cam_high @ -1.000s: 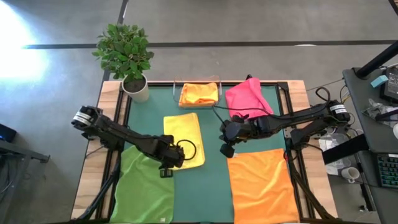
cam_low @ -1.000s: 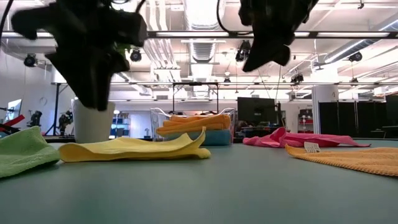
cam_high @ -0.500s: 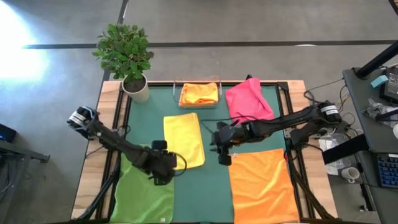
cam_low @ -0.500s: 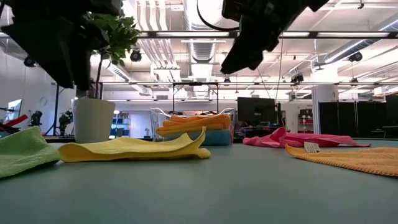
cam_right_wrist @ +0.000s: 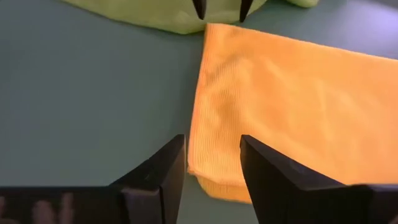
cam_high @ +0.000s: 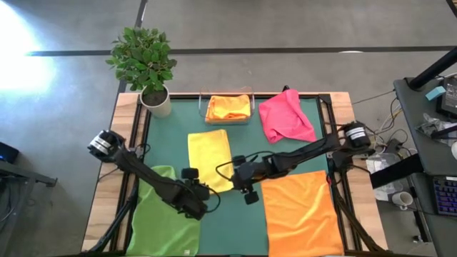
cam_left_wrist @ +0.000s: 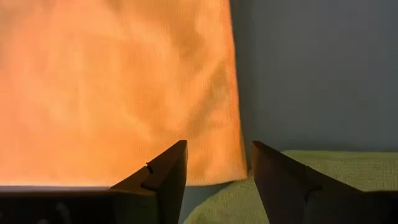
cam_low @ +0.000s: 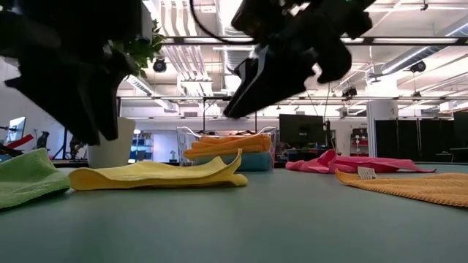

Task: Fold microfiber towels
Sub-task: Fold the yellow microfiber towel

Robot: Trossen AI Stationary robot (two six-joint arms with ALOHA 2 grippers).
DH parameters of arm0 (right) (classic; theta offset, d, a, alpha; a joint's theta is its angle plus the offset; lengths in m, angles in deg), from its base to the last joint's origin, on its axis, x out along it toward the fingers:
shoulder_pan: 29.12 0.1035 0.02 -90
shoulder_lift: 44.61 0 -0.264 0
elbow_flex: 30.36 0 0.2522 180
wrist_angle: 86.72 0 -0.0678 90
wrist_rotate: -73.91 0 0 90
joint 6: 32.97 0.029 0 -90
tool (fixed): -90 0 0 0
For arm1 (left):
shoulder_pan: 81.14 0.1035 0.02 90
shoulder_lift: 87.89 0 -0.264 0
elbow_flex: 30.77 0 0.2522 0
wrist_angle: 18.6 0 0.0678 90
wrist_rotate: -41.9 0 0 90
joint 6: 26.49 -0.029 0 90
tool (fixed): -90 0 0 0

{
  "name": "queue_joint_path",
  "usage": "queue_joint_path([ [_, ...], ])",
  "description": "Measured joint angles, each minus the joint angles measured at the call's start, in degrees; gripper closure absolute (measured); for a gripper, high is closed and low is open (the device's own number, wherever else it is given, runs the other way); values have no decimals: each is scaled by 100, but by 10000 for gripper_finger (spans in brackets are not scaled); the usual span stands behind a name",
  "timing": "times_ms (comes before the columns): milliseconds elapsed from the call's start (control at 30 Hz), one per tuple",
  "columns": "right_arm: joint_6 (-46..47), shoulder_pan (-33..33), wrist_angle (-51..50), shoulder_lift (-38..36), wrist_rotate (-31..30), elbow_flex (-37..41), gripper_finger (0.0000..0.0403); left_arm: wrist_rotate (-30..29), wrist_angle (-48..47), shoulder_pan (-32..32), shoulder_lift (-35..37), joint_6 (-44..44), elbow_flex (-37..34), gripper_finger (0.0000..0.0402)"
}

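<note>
Green table mat [cam_high: 243, 228]: folded yellow towel [cam_high: 209, 158] centre, both grippers parted, empty, at its near edge — left gripper [cam_high: 202, 200], right gripper [cam_high: 227, 173]. White tag on the flat orange towel [cam_low: 365, 172], no readable writing.

We see two slim black arms built of jointed segments, each ending at its outer shoulder in a round silver-and-black motor cap, at about nine o'clock for the left arm [cam_high: 143, 175] and three o'clock for the right arm [cam_high: 314, 150]. Thin black cables loop off the wrists near the table's middle. In the wrist views each arm's own fingers [cam_left_wrist: 163, 180] [cam_right_wrist: 158, 177] are dark, matte, wedge-shaped blades tapering to blunt tips, with a small notch on one left finger.
</note>
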Motion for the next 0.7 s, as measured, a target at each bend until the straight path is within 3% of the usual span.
queue_joint_path([
  [333,-51,-4,-273,848,-2,-533,261,217,652,-21,-182,4,-349,240],
  [700,44,-82,-589,1158,-55,-568,262,231,866,82,-204,438,-847,240],
])
